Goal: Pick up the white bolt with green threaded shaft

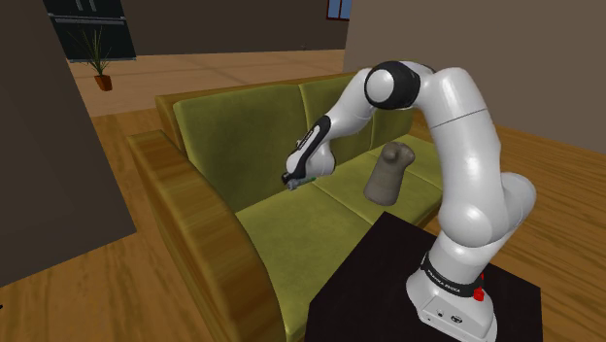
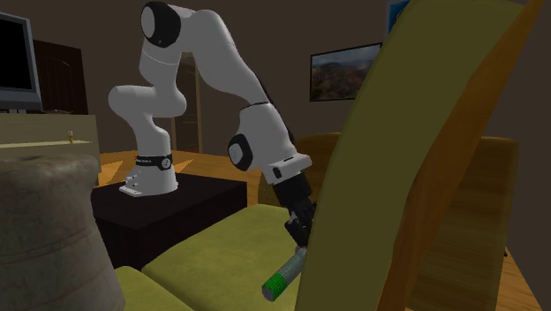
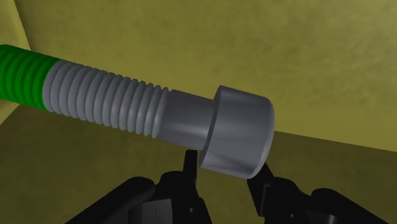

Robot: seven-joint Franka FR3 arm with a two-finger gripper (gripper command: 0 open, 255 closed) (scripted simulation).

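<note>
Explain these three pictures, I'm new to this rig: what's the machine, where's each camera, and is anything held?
It is a white robot arm on a black stand beside an olive sofa. One picture looks over the arm's shoulder, the second from the sofa back toward the arm, the third from the hand along its black pincer. On the seat stands a grey-brown sack-like object. The pincer is shut on the head of a grey bolt with a green shaft end; whether it is clear of the cushion, I cannot tell.
</note>
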